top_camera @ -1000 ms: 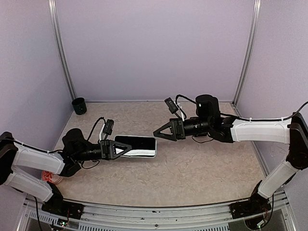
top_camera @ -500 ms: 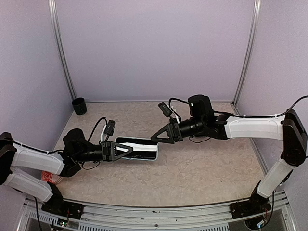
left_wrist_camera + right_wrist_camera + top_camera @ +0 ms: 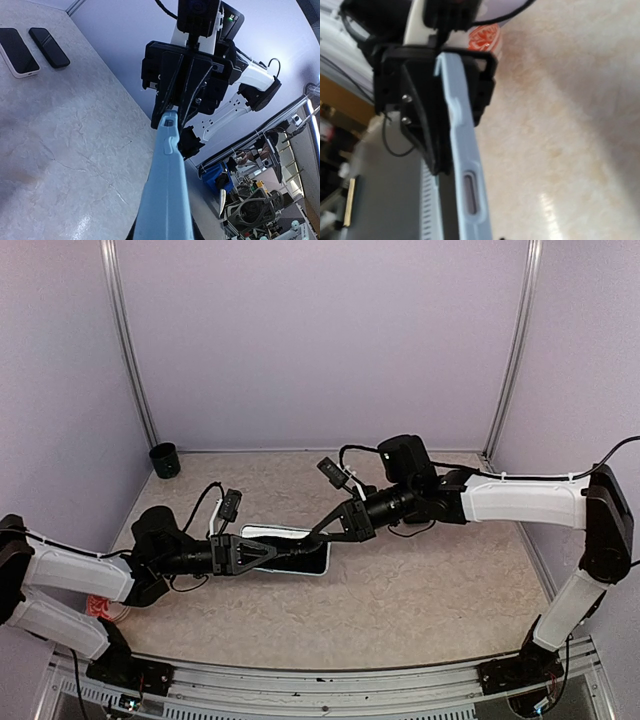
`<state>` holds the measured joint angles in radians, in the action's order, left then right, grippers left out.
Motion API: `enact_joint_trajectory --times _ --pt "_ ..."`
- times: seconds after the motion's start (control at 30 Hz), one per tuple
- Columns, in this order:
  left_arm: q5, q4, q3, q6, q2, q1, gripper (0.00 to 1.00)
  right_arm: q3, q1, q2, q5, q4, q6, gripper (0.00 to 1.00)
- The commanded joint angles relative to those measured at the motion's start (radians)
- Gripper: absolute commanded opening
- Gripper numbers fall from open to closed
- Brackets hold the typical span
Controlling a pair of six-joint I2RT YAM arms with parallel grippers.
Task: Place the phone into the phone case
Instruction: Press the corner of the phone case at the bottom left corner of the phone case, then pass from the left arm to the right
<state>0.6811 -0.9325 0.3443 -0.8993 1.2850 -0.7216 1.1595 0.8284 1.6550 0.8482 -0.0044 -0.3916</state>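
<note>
Two robot arms meet over the middle of a pale marbled table (image 3: 420,590), both holding one light blue phone case (image 3: 298,556).

From above, the case is lifted off the table, lying lengthwise from left to right. Its upward face looks dark and glossy. I cannot tell whether that is a phone seated inside it.

The left gripper (image 3: 272,551) reaches in from the left, and its jaws are closed on the left end of the case.

The right gripper (image 3: 316,533) comes down from the far right to the right end of the case. In the left wrist view, its two black fingers (image 3: 165,95) narrow to a point around the tip of the case, so it appears closed on that end.

Both wrist cameras see the case edge-on, as a thin blue strip with side-button cutouts, running straight from one gripper to the other.

The left wrist view also shows two other phones flat on the table beyond the right gripper, side by side and just apart. One is a white-edged phone (image 3: 17,51) and the other a black phone (image 3: 49,47).

A small black cup (image 3: 164,460) stands in the far left corner. An orange and white item (image 3: 100,607) lies at the near left edge, partly hidden by the left arm.
</note>
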Motion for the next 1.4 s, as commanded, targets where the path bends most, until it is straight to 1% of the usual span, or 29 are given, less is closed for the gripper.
enact_joint_trajectory --times 0.0,0.13,0.27,0.3,0.37,0.4,0.47,0.53,0.63,0.7,0.83,0.9,0.93,1.17,1.37 --pt "-0.039 -0.028 0.044 0.006 0.004 -0.007 0.11 0.044 0.034 -0.005 -0.141 -0.121 0.097 0.0" --pt "-0.037 -0.032 0.044 -0.002 0.017 -0.007 0.15 0.034 0.042 -0.036 -0.213 -0.133 0.115 0.0" --pt "-0.036 -0.035 0.046 -0.004 0.02 -0.007 0.17 0.032 0.048 -0.046 -0.227 -0.133 0.117 0.0" --pt "-0.035 -0.037 0.047 -0.003 0.02 -0.007 0.15 0.033 0.049 -0.044 -0.222 -0.134 0.117 0.0" --pt "-0.032 -0.04 0.046 -0.001 0.023 -0.007 0.05 0.032 0.048 -0.044 -0.213 -0.129 0.112 0.0" --pt "-0.032 -0.041 0.045 -0.001 0.025 -0.008 0.0 0.03 0.049 -0.045 -0.207 -0.124 0.109 0.09" --pt "-0.032 -0.047 0.043 -0.001 0.024 -0.008 0.0 0.025 0.049 -0.052 -0.186 -0.11 0.098 0.31" --pt "-0.032 -0.055 0.038 -0.004 0.02 -0.009 0.0 0.015 0.048 -0.063 -0.157 -0.088 0.084 0.43" --pt "-0.032 -0.061 0.036 -0.003 0.008 -0.008 0.0 0.006 0.045 -0.086 -0.143 -0.082 0.074 0.55" --pt "-0.033 -0.049 0.04 0.001 0.0 -0.007 0.0 0.006 0.042 -0.104 -0.158 -0.097 0.087 0.6" --pt "-0.032 -0.018 0.053 0.009 0.002 -0.007 0.0 0.039 0.042 -0.135 -0.266 -0.228 0.203 0.75" --pt "-0.033 -0.01 0.055 0.01 0.005 -0.007 0.0 0.045 0.045 -0.15 -0.325 -0.275 0.257 0.93" --pt "-0.031 -0.009 0.056 0.01 0.007 -0.007 0.0 0.037 0.047 -0.163 -0.353 -0.284 0.281 0.99" --pt "-0.03 0.018 0.071 0.011 0.028 -0.007 0.0 -0.016 0.078 -0.251 -0.502 -0.275 0.431 0.99" --pt "-0.022 0.044 0.089 0.011 0.048 -0.007 0.0 0.013 0.189 -0.2 -0.65 -0.335 0.587 0.99"
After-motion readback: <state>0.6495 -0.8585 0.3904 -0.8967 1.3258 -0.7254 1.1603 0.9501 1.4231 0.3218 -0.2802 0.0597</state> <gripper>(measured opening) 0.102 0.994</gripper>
